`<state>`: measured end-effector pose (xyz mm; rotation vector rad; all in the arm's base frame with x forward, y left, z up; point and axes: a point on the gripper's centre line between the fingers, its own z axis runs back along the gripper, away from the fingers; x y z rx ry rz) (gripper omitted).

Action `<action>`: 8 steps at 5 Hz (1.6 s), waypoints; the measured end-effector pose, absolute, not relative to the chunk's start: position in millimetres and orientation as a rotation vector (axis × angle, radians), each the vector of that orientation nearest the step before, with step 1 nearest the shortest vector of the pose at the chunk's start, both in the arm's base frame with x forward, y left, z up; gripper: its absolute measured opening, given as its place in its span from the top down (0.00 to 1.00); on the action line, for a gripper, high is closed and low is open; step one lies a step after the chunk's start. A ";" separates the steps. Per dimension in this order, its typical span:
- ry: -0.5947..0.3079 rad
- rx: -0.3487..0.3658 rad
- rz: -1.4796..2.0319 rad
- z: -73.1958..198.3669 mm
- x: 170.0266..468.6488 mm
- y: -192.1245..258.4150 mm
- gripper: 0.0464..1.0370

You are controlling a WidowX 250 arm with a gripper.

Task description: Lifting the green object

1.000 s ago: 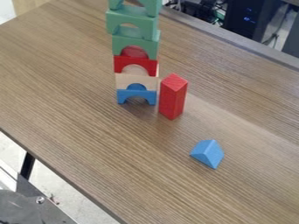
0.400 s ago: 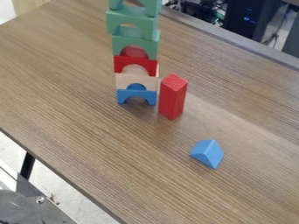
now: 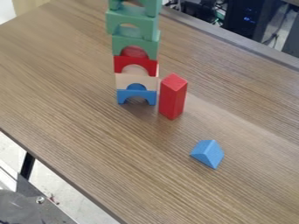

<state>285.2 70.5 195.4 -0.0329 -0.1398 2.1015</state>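
Note:
Green arch blocks top a tall stack at the upper middle of the camera view: a lower green arch (image 3: pixel 135 43), a wider green arch (image 3: pixel 132 20) on it, and a topmost green piece (image 3: pixel 153 6) cut off by the top edge. Beneath them the stack goes down through a red arch (image 3: pixel 135 63) and a natural wood arch (image 3: pixel 135 81) to a blue arch (image 3: pixel 137 95) standing on the table.
Just right of the stack's foot stands an upright red block (image 3: pixel 173 98). A blue wedge-like block (image 3: pixel 208 153) lies on the wooden table (image 3: pixel 76 109) at the lower right. Grey metal equipment (image 3: pixel 26 205) shows beyond the table's lower-left edge.

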 end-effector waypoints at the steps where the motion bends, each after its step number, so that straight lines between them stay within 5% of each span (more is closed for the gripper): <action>1: -0.134 -0.029 2.109 191.1 283.9 70.9 0.38; 2: -0.135 -0.030 2.117 190.0 283.4 71.7 0.48; 4: -0.094 -0.039 2.127 191.8 281.6 67.8 0.48; 6: -0.100 -0.163 2.120 231.9 286.8 59.5 0.48; 8: -0.142 -0.208 2.039 253.5 269.9 47.7 0.48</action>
